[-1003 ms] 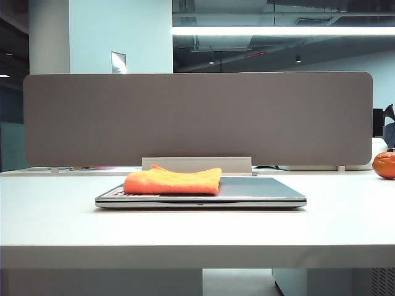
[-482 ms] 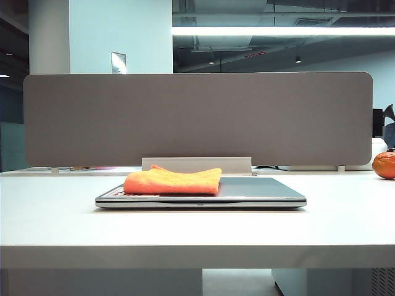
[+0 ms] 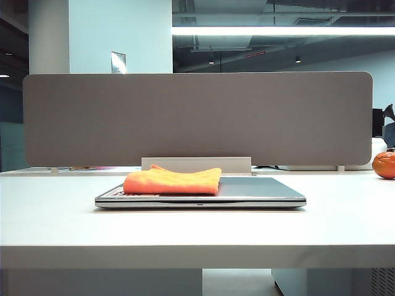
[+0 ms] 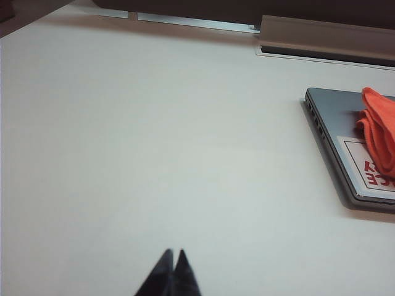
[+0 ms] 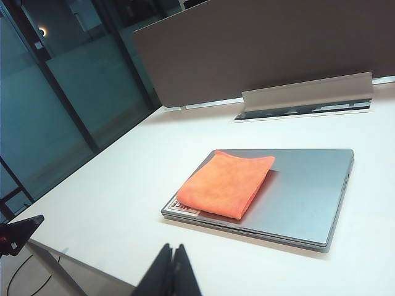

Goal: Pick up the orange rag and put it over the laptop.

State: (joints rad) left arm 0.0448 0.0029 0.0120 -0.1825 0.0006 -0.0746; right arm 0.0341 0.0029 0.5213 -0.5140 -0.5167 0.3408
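the orange rag lies folded flat on the closed lid of the laptop, covering the half nearer the sticker corner and leaving the other half of the lid bare; in the exterior view it sits as a low, slightly puffed pad on the laptop's left part. it looks like a light, soft woven cloth, limp rather than stiff, so it would likely sag and unfold when lifted by one point, and on the smooth metal lid it may slide rather than bunch if pushed. a sound place to take hold would be a free edge or corner of the fold, pinched through all layers, with care not to scrape the lid. the left gripper hovers over bare table well apart from the laptop, its jaws pressed together and holding nothing. the right gripper sits near the table's front edge, short of the laptop, its jaws likewise pressed together and empty.
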